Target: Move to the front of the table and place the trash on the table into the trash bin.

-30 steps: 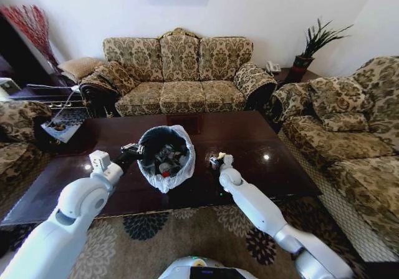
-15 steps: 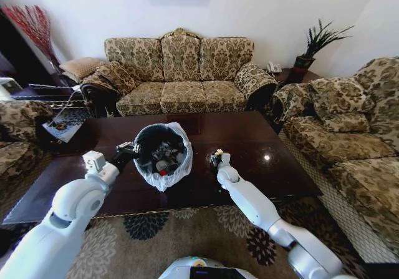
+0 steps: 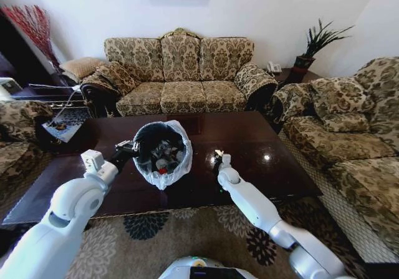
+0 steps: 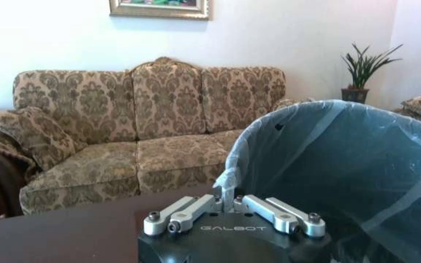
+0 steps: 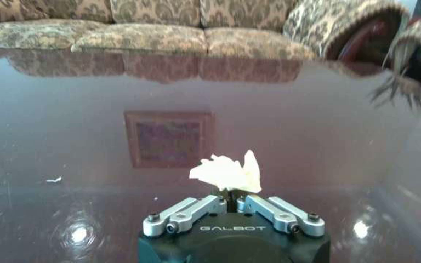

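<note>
The trash I have in hand is a small crumpled white paper wad, pinched between the closed tips of my right gripper just right of centre in the head view, still down at the top of the glossy bench. The trash bin sits on the bench left of centre, tilted toward me, already part full of scraps, and my left gripper is clamped on the bag-lined rim at the bin's left side, fingers drawn together on the plastic. To do this step well, I judge I should carry the wad up and leftward so it clears the folded bag edge, bring it over the dark opening rather than the rim, and only then let go; paper this light could cling to a finger or drift. I'd hold the left grip steady so the tilted bin doesn't roll or slide on the slick wood.
</note>
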Controlling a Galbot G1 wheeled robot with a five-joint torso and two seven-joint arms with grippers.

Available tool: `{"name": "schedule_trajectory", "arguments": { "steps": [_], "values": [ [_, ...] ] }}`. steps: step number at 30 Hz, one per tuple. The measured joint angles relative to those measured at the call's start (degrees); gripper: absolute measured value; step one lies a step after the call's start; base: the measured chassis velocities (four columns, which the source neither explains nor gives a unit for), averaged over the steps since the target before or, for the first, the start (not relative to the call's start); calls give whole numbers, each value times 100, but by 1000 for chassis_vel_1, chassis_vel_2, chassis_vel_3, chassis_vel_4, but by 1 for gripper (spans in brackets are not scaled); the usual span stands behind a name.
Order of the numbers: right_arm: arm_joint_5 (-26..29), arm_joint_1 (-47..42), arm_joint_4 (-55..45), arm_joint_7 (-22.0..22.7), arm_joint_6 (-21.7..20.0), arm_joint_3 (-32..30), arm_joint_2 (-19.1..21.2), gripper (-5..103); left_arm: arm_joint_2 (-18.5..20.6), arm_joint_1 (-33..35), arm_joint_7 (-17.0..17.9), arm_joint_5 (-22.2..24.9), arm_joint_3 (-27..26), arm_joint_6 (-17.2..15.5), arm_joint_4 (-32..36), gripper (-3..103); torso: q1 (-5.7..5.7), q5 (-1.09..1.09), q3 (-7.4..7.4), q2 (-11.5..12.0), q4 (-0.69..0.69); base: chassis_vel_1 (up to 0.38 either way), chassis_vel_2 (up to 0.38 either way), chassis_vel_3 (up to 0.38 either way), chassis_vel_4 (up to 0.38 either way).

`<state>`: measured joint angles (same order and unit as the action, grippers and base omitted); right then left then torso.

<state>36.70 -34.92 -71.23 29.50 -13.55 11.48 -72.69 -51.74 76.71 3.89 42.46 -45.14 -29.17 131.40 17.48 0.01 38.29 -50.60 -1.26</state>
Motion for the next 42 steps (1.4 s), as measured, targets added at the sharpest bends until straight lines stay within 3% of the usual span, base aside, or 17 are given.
{"name": "schedule_trajectory", "arguments": {
  "steps": [8, 17, 18, 19, 22, 23, 25, 27, 30, 37, 40, 42],
  "values": [
    [-186, -181, -752, 59, 82, -22, 319, 0, -10, -39, -5, -2, 59, 14, -13, 1, 0, 0, 0, 0, 0, 0, 0, 0, 0],
    [-580, -13, -2876, 14, 426, 218, 1357, 0, -45, -68, 15, -57, 224, -3, -23, 1, 0, -3, -1, 0, 1, 0, 0, 0, 0],
    [-289, 404, -3545, -185, 474, 362, 1779, 0, -21, -110, 17, -61, 310, -39, -92, 1, 0, 0, 0, 0, 1, 0, 0, 0, 0],
    [-20, 705, -3862, -251, 409, 435, 1932, 0, -6, -153, 23, -58, 345, -106, -128, 1, 0, -1, 0, 0, 2, 0, 0, 0, 0],
    [401, 1176, -4181, -357, 285, 528, 2081, 0, 21, -221, 38, -22, 372, -189, -161, 1, 0, -2, 0, 0, 1, 0, 0, 0, 0],
    [939, 1723, -4464, -574, 87, 640, 2217, 0, 76, -323, 78, 83, 406, -287, -190, 1, 0, -2, -1, 0, -2, 0, 0, 0, 0],
    [1417, 2279, -4693, -877, -65, 905, 2329, 0, 167, -506, 166, 325, 472, -378, -272, 1, 0, -3, -1, 0, -2, 0, 0, 0, 0],
    [1759, 2747, -4829, -1166, -209, 1236, 2354, 0, 281, -791, 267, 597, 542, -545, -436, 1, 0, -3, -1, 0, 1, 0, 0, 0, 0],
    [2051, 3195, -4920, -1233, -368, 1700, 2244, 0, 411, -1071, 268, 767, 603, -690, -585, 1, 0, -1, 0, 0, 1, 0, 0, 0, 0],
    [2301, 3760, -4898, -936, -812, 2602, 1909, -1, 640, -1421, 262, 964, 660, -787, -723, 1, 1, -3, 0, 0, 0, 0, 0, 0, 0],
    [2155, 3881, -4791, -844, -949, 2879, 1764, 7, 681, -1393, 245, 974, 614, -793, -729, 1, 0, -2, 0, 0, 1, 0, 0, 0, 0],
    [2023, 3953, -4704, -789, -1015, 3017, 1631, 17, 689, -1345, 240, 1000, 577, -795, -728, 1, 0, -2, 0, 0, 0, 0, 0, 0, 0]
  ]
}}
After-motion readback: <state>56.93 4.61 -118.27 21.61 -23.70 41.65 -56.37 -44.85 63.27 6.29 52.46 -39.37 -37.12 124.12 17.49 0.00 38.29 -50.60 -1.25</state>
